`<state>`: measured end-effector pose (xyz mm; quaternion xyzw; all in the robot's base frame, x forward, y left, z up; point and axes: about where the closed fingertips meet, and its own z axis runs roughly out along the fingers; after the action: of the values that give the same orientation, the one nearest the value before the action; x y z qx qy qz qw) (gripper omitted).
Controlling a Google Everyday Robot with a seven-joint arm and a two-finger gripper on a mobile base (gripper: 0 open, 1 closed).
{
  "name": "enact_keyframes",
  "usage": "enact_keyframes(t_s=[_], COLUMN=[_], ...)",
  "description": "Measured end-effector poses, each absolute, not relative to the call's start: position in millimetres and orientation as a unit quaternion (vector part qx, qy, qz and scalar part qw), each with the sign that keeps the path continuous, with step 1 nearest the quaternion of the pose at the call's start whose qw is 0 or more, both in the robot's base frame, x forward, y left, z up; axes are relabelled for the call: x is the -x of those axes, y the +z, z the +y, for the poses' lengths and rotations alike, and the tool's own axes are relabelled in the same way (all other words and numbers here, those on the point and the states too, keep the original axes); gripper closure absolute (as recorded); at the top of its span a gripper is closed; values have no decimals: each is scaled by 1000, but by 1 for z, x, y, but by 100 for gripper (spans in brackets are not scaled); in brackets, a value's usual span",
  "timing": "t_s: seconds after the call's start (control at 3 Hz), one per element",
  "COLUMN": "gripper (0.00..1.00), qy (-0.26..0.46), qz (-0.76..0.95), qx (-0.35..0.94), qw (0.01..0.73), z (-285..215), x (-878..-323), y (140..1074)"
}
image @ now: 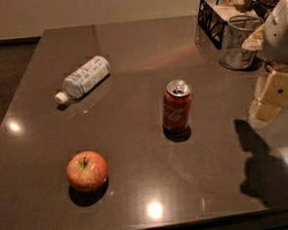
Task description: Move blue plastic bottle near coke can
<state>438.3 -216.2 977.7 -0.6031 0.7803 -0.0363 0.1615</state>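
Observation:
The blue plastic bottle (pixel 84 78) lies on its side at the table's far left, white cap pointing toward the front left. The coke can (pixel 177 106) stands upright near the middle of the table, silver top and pull tab showing. My gripper (pixel 273 98) hangs above the table at the right edge of the view, to the right of the can and far from the bottle. It holds nothing that I can see. Part of the arm is cut off by the frame's right edge.
A red-yellow apple (pixel 87 170) sits at the front left. A black wire basket (pixel 219 12) and a clear glass jar (pixel 240 40) stand at the back right. The dark table (pixel 135 137) has its front edge along the bottom of the view.

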Motion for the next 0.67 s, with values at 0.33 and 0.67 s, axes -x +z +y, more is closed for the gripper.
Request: enact_keyframes(t_s=[0.33,0.67], gripper=[0,0], qy=[-37,-18], qz=[780,775], qx=[603,607], qw=[162,173], z=[-216,-205], x=[-438,-459], y=[978,981])
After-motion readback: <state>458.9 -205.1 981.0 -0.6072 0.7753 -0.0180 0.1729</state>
